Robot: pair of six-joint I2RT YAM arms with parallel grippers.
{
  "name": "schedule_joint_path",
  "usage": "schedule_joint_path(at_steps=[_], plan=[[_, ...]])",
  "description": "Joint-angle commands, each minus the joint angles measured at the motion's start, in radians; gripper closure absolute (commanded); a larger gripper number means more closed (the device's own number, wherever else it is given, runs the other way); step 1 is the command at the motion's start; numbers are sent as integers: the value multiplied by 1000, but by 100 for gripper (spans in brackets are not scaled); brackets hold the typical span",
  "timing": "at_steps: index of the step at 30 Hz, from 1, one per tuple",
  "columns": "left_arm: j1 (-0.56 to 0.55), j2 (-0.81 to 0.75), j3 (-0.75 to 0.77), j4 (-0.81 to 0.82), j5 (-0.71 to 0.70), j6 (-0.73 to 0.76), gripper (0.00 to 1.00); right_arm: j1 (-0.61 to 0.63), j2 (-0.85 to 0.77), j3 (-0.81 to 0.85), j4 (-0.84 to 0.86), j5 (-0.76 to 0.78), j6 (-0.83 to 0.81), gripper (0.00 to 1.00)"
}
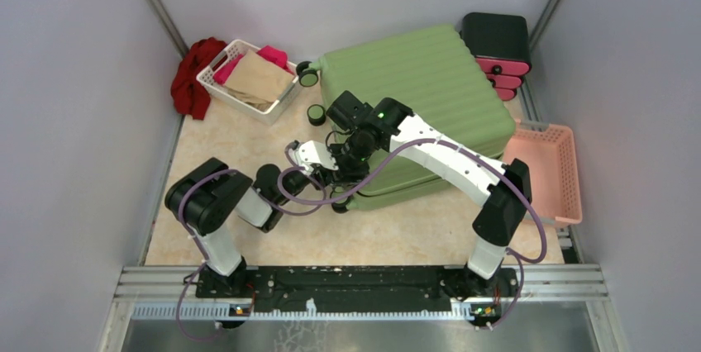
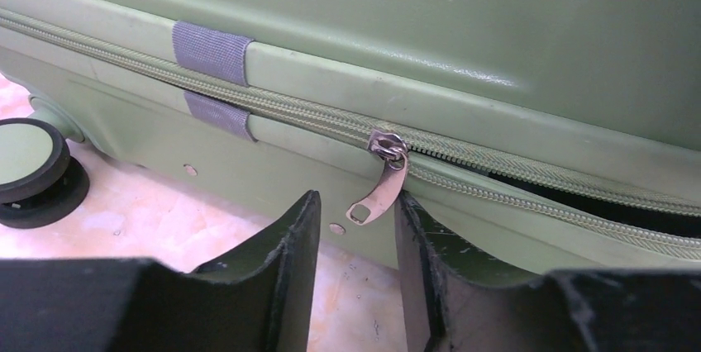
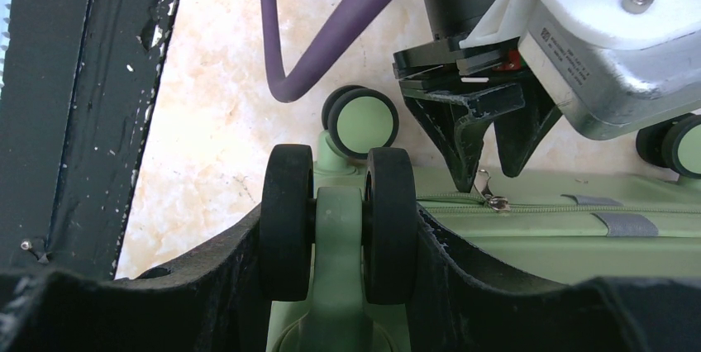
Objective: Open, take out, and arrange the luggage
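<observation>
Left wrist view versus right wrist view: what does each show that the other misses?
Left wrist only: the zipper pull hanging between the open left fingers, and the zipper already parted to its right. Right wrist only: the right fingers clamped on the caster wheels, plus the purple cable. Both: the luggage side seam, zipper pull and grey strap tabs.

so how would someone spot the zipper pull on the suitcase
Find the big green luggage. Along its side seam runs a zipper, and the zipper pull hangs from it. It is the only shiny metal tab, unlike the flat grey fabric patches nearby.
</observation>
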Motion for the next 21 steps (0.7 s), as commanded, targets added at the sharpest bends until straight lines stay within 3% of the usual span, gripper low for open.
schedule_joint_path(at_steps=[1, 14, 21], plan=[[-12, -8, 9, 242, 27, 12, 59, -4, -32, 50, -99, -110, 25, 100], [-15, -22, -1, 242, 22, 7, 98, -3, -31, 50, -100, -105, 25, 100], [-14, -24, -2, 243, -5, -6, 100, -2, -32, 48, -100, -102, 25, 100]])
